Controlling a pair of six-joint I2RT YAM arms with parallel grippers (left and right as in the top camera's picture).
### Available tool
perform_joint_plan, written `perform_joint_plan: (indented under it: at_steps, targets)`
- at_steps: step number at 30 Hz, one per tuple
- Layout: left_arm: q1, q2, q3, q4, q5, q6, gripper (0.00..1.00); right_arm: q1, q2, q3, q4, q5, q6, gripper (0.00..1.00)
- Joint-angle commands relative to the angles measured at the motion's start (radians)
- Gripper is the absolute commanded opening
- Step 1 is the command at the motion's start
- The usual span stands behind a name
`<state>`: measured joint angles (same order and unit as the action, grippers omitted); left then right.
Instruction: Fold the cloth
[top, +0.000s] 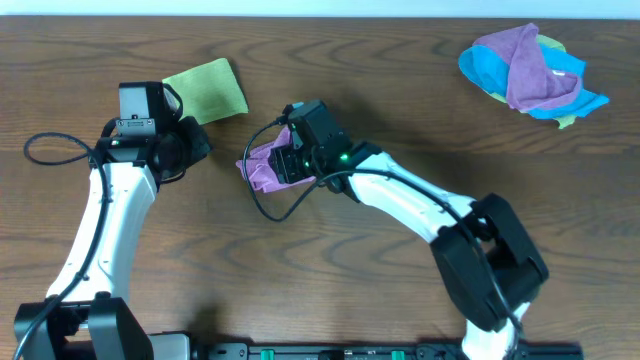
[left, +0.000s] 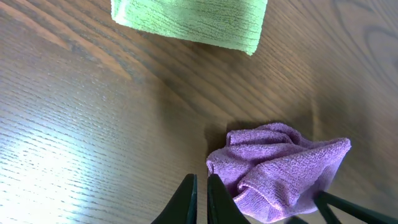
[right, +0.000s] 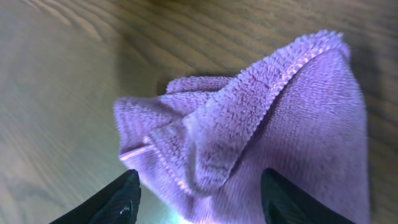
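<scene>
On the wood-grain bench (top: 90, 60) the left tool (left: 200, 186) is pinched closed and empty. A flat light-green terry square (top: 207, 88) lies beside it. The cloth (top: 265, 165), fuzzy lilac, sits crumpled mid-bench under the right tool (right: 200, 183), whose fingers stand wide astride it. Purple-and-blue rags (top: 525, 70) are bunched far right.

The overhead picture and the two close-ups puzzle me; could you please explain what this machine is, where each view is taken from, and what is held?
The machine is a left arm and a right arm at a table, each ending in a two-finger gripper. One picture looks down from above; the other two come from cameras on the wrists, showing their own fingers. On the table lie a crumpled lilac cloth, a folded green cloth and a bundle of purple and blue cloths. The left gripper is shut and empty, beside the lilac cloth. The right gripper is open just over that cloth, gripping nothing.
</scene>
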<state>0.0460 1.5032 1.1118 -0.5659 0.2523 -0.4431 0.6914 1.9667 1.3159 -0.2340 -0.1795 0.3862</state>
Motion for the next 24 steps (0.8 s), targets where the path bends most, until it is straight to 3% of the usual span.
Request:
perform_joint_plan:
  at_steps: [1, 24]
  targets:
    - [0.008, -0.021, 0.019, -0.005, 0.004, 0.017, 0.09, -0.005, 0.031, 0.013, 0.025, 0.003, 0.039, 0.61]
    - [0.008, -0.021, 0.019, -0.006, 0.003, 0.018, 0.08, 0.009, 0.143, 0.013, 0.303, -0.073, 0.176, 0.53]
